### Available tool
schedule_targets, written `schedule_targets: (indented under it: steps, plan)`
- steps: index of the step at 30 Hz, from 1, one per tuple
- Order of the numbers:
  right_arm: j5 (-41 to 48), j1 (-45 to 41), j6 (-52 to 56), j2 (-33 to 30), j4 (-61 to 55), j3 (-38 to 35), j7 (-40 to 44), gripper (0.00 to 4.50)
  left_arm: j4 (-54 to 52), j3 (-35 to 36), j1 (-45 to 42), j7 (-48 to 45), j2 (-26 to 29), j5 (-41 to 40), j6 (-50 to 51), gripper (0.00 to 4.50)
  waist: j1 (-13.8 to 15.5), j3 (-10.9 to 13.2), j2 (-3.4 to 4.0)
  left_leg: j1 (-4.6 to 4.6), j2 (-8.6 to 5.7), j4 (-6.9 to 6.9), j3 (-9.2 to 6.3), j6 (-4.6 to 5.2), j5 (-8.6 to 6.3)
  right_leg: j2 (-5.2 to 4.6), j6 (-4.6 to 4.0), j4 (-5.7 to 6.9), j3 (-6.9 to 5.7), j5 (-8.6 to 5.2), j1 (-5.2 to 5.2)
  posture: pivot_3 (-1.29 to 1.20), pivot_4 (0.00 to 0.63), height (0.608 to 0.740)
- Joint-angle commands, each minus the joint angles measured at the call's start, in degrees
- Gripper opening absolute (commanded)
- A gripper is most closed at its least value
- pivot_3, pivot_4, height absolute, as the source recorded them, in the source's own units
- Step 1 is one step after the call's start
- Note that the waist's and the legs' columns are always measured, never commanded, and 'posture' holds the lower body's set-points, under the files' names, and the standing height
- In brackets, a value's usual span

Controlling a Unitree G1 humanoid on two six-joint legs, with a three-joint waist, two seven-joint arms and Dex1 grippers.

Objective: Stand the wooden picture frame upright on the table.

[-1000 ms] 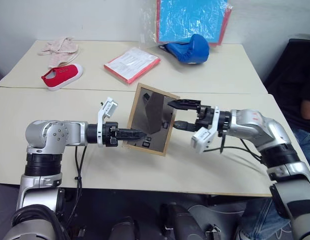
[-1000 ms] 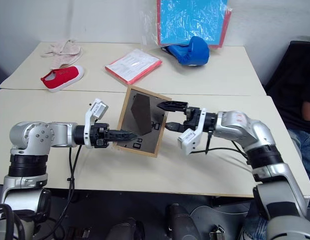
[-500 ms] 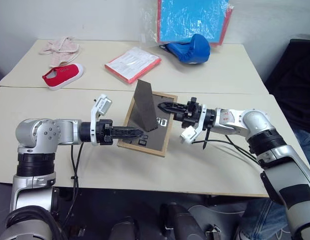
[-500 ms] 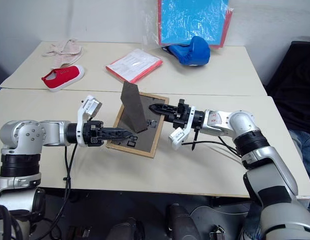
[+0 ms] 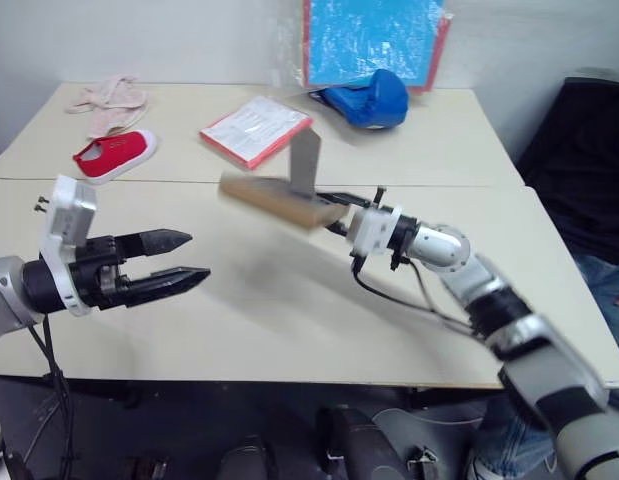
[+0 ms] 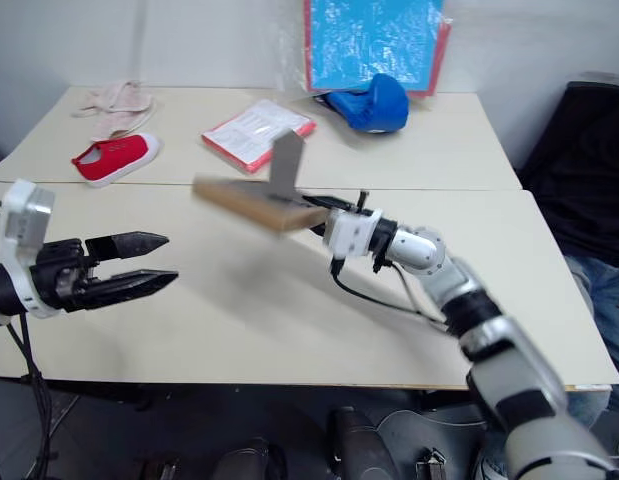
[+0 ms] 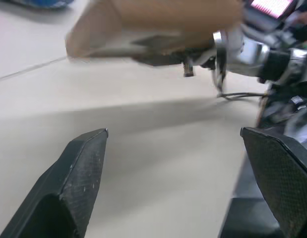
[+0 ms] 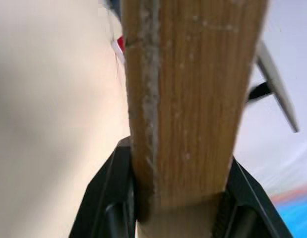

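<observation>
From my head cameras, my right hand [image 5: 334, 207] reaches across the middle of the counter [image 5: 289, 320] with the arm stretched out low and nearly level, its fingers pinched on one end of the wooden picture frame [image 5: 274, 197]. The frame is lifted clear of the counter, lying almost flat and edge-on to me, with its grey prop leg [image 5: 305, 161] sticking straight up. My left hand [image 5: 194, 258] sits well apart from the frame, off to my left, pointing level toward the right with its two black fingers spread wide and nothing between them. Farther back lie a red shoe [image 5: 111, 156], a white packet edged in red [image 5: 255, 129], a blue glove [image 5: 366, 98] and a blue sheet [image 5: 371, 40]. In my left wrist camera, my fingertips [image 7: 83, 163] stand far apart over bare counter, the frame hanging blurred ahead. In my right wrist camera, the frame's wooden edge [image 8: 193, 99] rises straight up, clamped tight between both fingers [image 8: 116, 188].
</observation>
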Motion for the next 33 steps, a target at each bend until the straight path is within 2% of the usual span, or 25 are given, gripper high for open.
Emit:
schedule_targets:
  steps: [1,4,6,15,19,22,28,29,33]
  plan:
    - [15.5,-3.1,21.9,1.7,-8.7,-8.8,4.4,1.26,-5.8,1.9,2.7,3.5,-2.5,1.6,-7.1,4.5,0.7,0.0,0.03,0.02,-0.03,0.0,-0.04,0.03,-0.02,-0.04,-0.01,-0.03,-0.03,0.0,0.02,0.0,0.15,0.74]
    - [16.9,-2.6,31.4,2.8,-8.6,-10.5,6.9,1.26,-6.9,0.0,4.9,6.5,-5.4,4.6,-12.7,4.5,1.2,0.0,0.02,0.02,-0.08,-0.13,-0.08,0.03,-0.03,-0.06,-0.03,-0.13,-0.08,0.0,0.01,0.0,0.15,0.74]
    - [16.0,-1.7,33.5,4.7,-6.5,-11.7,7.3,1.26,-6.6,-1.2,5.3,7.3,-5.9,4.4,-14.1,4.5,1.3,0.0,-0.02,0.01,-0.07,-0.23,-0.16,-0.01,-0.04,-0.04,-0.07,-0.24,-0.17,-0.02,0.02,0.0,0.15,0.74]
    - [7.4,2.0,28.7,11.5,-0.1,-14.9,9.7,1.26,-3.9,-5.5,3.8,8.6,-5.2,1.5,-15.5,4.5,1.0,0.0,-0.02,-0.12,-0.09,-0.22,-0.14,0.01,-0.05,-0.04,-0.06,-0.29,-0.17,-0.01,-0.05,0.0,0.15,0.74]
    - [4.5,4.0,28.3,11.1,0.1,-14.2,13.3,1.26,-1.3,-7.4,2.3,7.8,-4.8,-0.1,-15.0,4.5,1.0,0.0,-0.02,-0.07,-0.09,-0.23,-0.15,-0.02,-0.04,0.0,-0.06,-0.25,-0.17,-0.01,-0.04,0.0,0.15,0.74]
    - [2.9,5.2,29.6,10.2,-0.7,-14.1,15.1,2.26,0.8,-8.8,1.2,7.3,-4.3,0.9,-15.9,4.5,1.0,0.0,-0.02,-0.08,-0.09,-0.23,-0.14,-0.02,-0.04,-0.01,-0.06,-0.26,-0.17,-0.01,-0.03,0.0,0.15,0.74]
    - [0.4,6.3,33.2,3.8,-7.2,-14.6,18.4,4.29,4.4,-11.7,-1.0,5.3,-2.1,1.5,-16.9,4.5,1.0,0.0,-0.01,-0.08,-0.1,-0.23,-0.15,-0.01,-0.04,-0.03,-0.06,-0.28,-0.17,-0.01,-0.03,0.0,0.15,0.74]
    - [0.4,6.1,34.2,1.9,-8.6,-15.0,19.3,4.46,4.9,-12.0,-1.4,5.0,-1.8,1.4,-17.0,4.5,1.1,0.0,-0.01,-0.08,-0.1,-0.23,-0.15,-0.01,-0.04,-0.02,-0.06,-0.27,-0.17,-0.01,-0.04,0.0,0.15,0.74]
    - [2.9,4.6,40.4,-8.9,-15.2,-17.2,27.0,4.46,7.0,-13.0,-2.4,2.5,0.0,2.1,-18.0,4.5,1.3,0.0,0.07,-0.08,-0.1,-0.23,-0.15,-0.01,-0.04,-0.02,-0.06,-0.27,-0.18,-0.01,-0.04,0.0,0.15,0.74]
